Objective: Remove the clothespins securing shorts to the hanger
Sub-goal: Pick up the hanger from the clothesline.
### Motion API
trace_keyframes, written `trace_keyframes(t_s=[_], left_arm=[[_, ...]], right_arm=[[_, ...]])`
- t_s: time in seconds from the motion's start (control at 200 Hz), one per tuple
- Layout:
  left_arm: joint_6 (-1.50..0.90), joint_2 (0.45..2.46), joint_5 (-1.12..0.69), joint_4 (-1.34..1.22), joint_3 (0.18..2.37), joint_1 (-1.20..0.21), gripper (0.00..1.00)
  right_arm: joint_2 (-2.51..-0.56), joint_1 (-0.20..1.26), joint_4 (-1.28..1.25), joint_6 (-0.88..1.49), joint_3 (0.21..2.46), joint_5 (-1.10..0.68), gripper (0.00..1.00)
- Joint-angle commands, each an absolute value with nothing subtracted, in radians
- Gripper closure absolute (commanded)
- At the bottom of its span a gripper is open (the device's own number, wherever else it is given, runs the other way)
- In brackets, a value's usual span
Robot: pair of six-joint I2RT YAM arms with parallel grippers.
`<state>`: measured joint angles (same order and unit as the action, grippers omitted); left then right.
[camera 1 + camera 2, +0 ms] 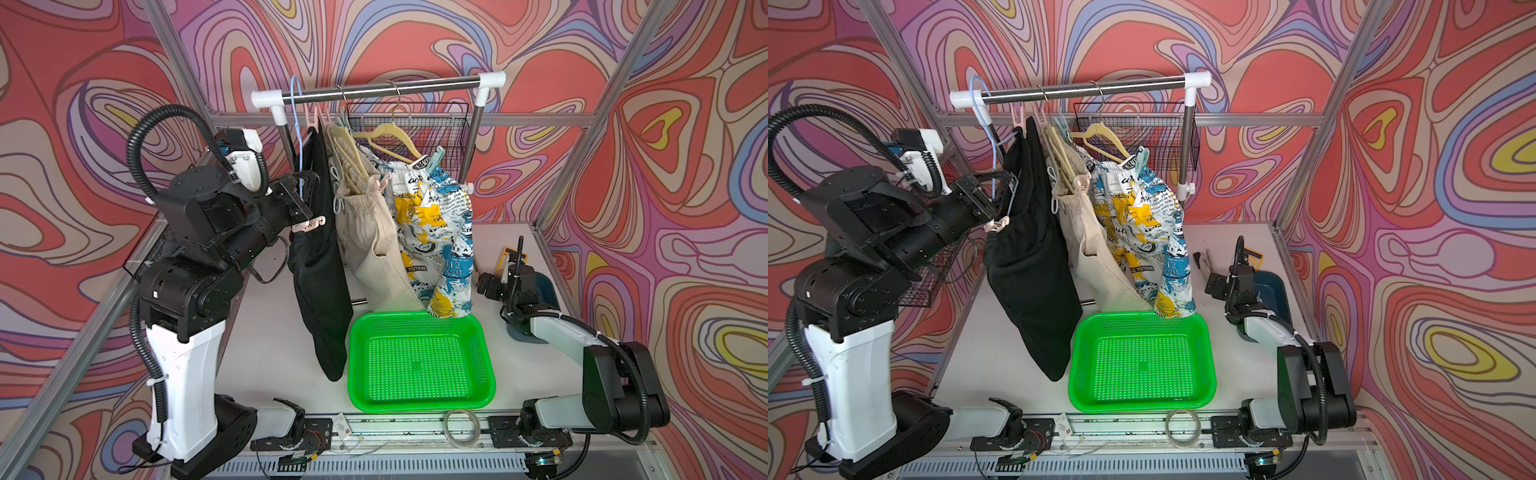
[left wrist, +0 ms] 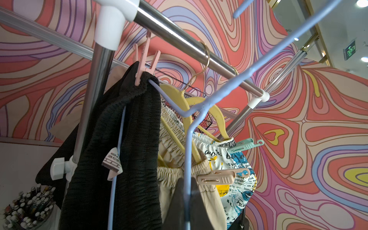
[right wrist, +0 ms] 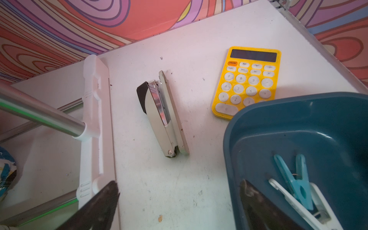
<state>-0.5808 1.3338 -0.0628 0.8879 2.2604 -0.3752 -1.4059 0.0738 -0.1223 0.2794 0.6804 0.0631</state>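
At left, apparently pinching the thin wire of the blue hanger (image 2: 219, 93) in the left gripper (image 1: 305, 197), fingers pressed together. Just below, a pink clothespin (image 1: 306, 225) on the black shorts (image 1: 322, 282). Rightward, a second pink clothespin (image 2: 217, 177) on the beige shorts (image 1: 374, 249), then a mint clothespin (image 2: 244, 145) on the printed shorts (image 1: 436, 232). Light, stiff, springy plastic, likely slick: squeeze the flared tail ends. Soft cloth, likely to sag once freed. Far right, right gripper (image 3: 179, 185) spread wide, empty.

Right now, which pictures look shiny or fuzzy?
Left wrist view: a white glare streak runs along the rail, and the ceiling lights are blown out white. Right wrist view: the stapler shines with reflections, and the close fingers look fuzzy. Both top views: sharp and evenly lit.
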Motion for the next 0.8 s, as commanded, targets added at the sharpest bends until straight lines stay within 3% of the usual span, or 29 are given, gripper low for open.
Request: trace_keyframes(t_s=[0.0, 0.796], left_arm=[[-0.585, 1.284, -0.067, 0.847, 2.239, -0.377, 1.00], [-0.619, 1.148, -0.209, 1.051, 2.387, -0.379, 1.00]], right_arm=[[-1.409, 0.076, -0.118, 0.282, 0.683, 0.066, 0.02], [-1.402, 0.076, -0.087, 0.283, 0.709, 0.069, 0.02]])
